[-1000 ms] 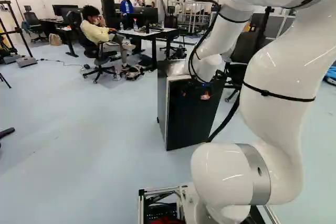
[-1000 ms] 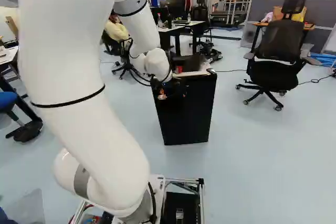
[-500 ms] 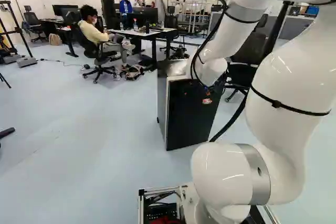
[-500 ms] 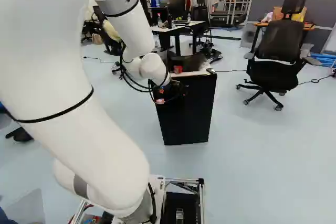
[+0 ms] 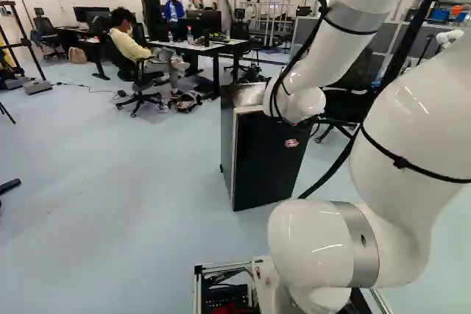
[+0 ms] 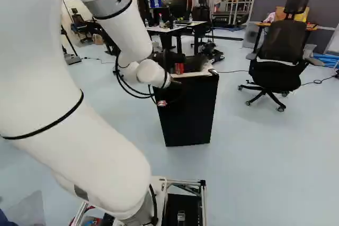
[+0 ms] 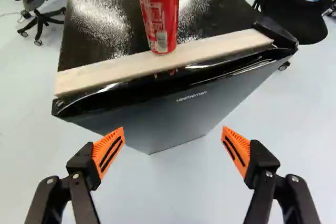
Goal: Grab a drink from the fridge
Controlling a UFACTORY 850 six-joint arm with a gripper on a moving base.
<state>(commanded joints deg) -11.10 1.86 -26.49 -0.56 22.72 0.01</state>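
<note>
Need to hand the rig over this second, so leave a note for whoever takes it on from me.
Claw: open, nothing held, in front of the fridge.
Drink: a red can stands upright on top of the fridge, near its front edge.
Done: arm reached out to the fridge; no grip made.
Left: probably line up on the can, close on it and lift it off.
</note>
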